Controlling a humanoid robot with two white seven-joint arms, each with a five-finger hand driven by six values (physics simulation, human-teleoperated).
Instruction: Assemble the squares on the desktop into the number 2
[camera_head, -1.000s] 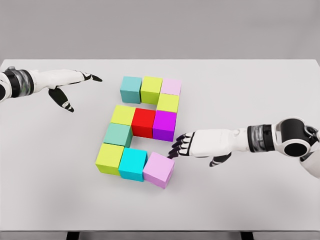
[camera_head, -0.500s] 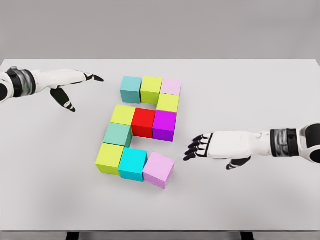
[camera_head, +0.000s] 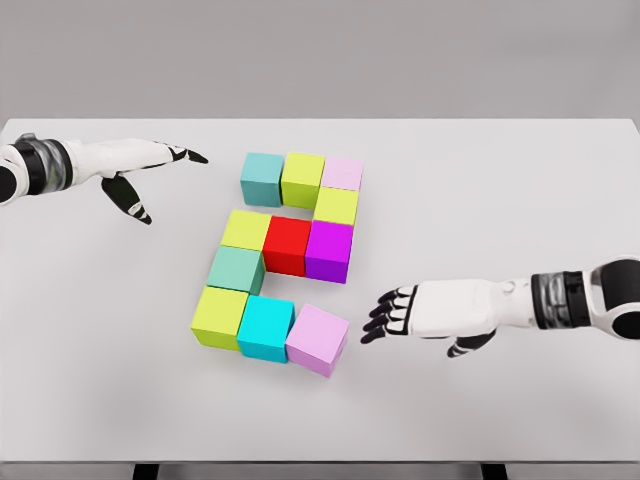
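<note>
- my right hand (camera_head: 400, 312) hovers low over the white desktop (camera_head: 500, 180), fingers loosely spread and holding nothing, dark fingertips (camera_head: 372, 325) pointing at the light purple cube (camera_head: 318, 339).
- that light purple cube sits just beyond those fingertips, apart from them, and it is turned a little out of line with the bright cyan cube (camera_head: 266, 327) it touches.
- further past the fingertips the rest of the figure reads as a 2: teal cube (camera_head: 261, 178), olive-green cube (camera_head: 302, 179) and pale pink cube (camera_head: 342, 173) on top, yellow cube (camera_head: 336, 206) below, then yellow-green cube (camera_head: 245, 229), red cube (camera_head: 287, 245), magenta cube (camera_head: 329, 250), a sea-green cube (camera_head: 236, 269) and a lime cube (camera_head: 220, 315).
- my left hand (camera_head: 140, 165) is far across, fingers extended and empty, well apart from the blocks.
- i judge the step in hand is squaring that last cube: push flat with the fingertips on its near face, low down, so it rotates flush without shoving the cyan neighbour.
- go slowly; an off-centre push could spin it further.
</note>
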